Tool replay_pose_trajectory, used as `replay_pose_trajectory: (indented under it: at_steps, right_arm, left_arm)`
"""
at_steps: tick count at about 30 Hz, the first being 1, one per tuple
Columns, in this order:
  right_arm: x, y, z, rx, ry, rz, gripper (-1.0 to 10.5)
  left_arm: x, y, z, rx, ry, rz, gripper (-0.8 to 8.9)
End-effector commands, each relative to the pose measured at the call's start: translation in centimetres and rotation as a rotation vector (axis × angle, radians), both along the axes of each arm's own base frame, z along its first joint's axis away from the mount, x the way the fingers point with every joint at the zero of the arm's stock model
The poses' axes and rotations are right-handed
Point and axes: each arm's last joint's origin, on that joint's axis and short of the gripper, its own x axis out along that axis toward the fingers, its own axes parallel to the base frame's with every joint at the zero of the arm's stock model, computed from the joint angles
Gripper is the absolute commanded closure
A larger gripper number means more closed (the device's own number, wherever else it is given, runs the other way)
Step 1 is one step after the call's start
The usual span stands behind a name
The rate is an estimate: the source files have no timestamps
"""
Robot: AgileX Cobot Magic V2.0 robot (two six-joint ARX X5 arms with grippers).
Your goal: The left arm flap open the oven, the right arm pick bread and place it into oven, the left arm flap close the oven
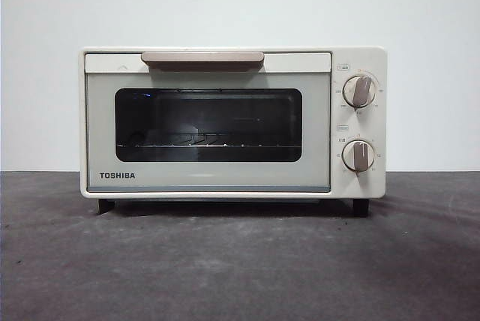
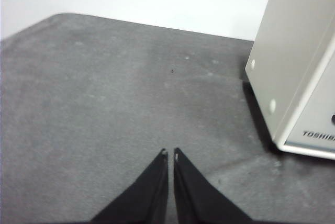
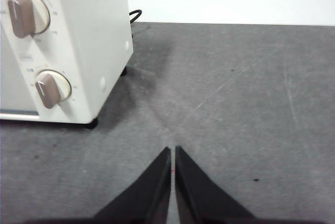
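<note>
Oven sits square on the grey table, door shut, window facing you, two knobs stacked at its right end. Handle is a bar along the door's top edge, long axis level and parallel to the oven front; the door looks hinged along its lower edge, so expect it to drop toward you. Left gripper hovers over bare table, jaws pressed together to a thin slit, empty; the oven's near corner with the TOSHIBA lettering lies ahead of it and off to one side, well apart. Right gripper likewise closed and empty, near the knob end of the oven, also apart. No bread visible in any view, and the wire rack behind the glass looks bare as far as the dark window lets you tell. Nothing of the task begun: your left arm has to swing in across the oven front and up to reach that handle first
</note>
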Motion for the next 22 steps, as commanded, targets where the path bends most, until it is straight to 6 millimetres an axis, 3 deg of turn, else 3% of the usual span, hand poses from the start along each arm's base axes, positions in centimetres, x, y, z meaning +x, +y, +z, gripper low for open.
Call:
replay_pose_trajectory:
  at_steps: [1,7,13,22]
  right_arm:
    - [0.0,0.1,0.0,0.142,0.013,0.03,9.4]
    - [-0.4,0.2,2.1,0.296,-0.023,0.036,9.4]
    - [-1.4,0.1,6.6,0.374,-0.073,0.037,9.4]
    - [-2.3,0.4,13.2,0.328,0.032,0.156,9.4]
  left_arm:
    - [0.1,-0.1,-0.4,-0.068,-0.006,-0.03,7.97]
    - [-0.3,-0.3,2.4,-0.163,-0.085,-0.043,7.97]
    - [-0.4,-0.4,6.1,-0.261,-0.11,-0.074,7.97]
    - [1.0,-1.0,13.3,-0.191,-0.008,-0.241,7.97]
